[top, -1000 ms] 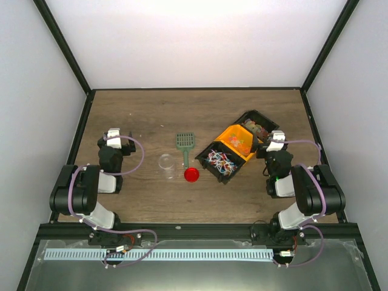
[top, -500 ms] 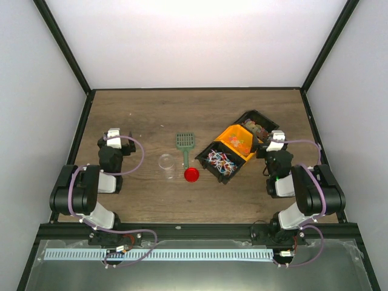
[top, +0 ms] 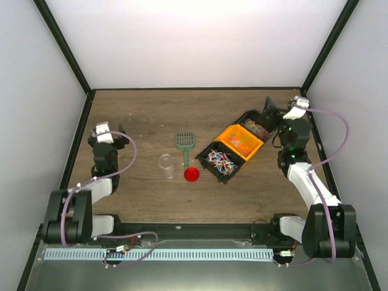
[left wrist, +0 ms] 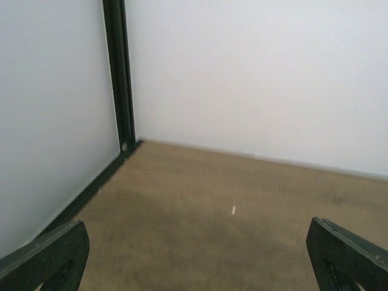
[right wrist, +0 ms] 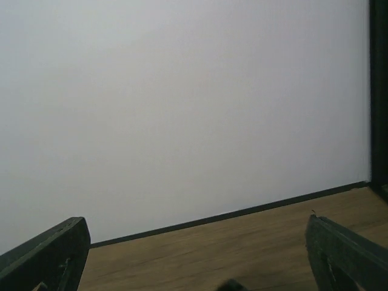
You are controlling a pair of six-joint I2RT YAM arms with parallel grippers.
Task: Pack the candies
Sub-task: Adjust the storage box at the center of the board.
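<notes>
Wood table (top: pixel 151 115) here: clear jar (top: pixel 165 162), green scoop (top: pixel 184 143) and red lid (top: pixel 191 174) sit well right of the left gripper (top: pixel 109 132) fingers. The black bin tray (top: pixel 223 179) is just left of the right gripper (top: pixel 280 109) fingers.

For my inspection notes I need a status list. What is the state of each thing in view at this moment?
jar: upright, open, looks empty
red lid: off the jar, lying beside it
green scoop: lying flat, not held
candies: in the bins, none visible in the jar
left end effector: open, holds nothing
right end effector: open, holds nothing
</notes>
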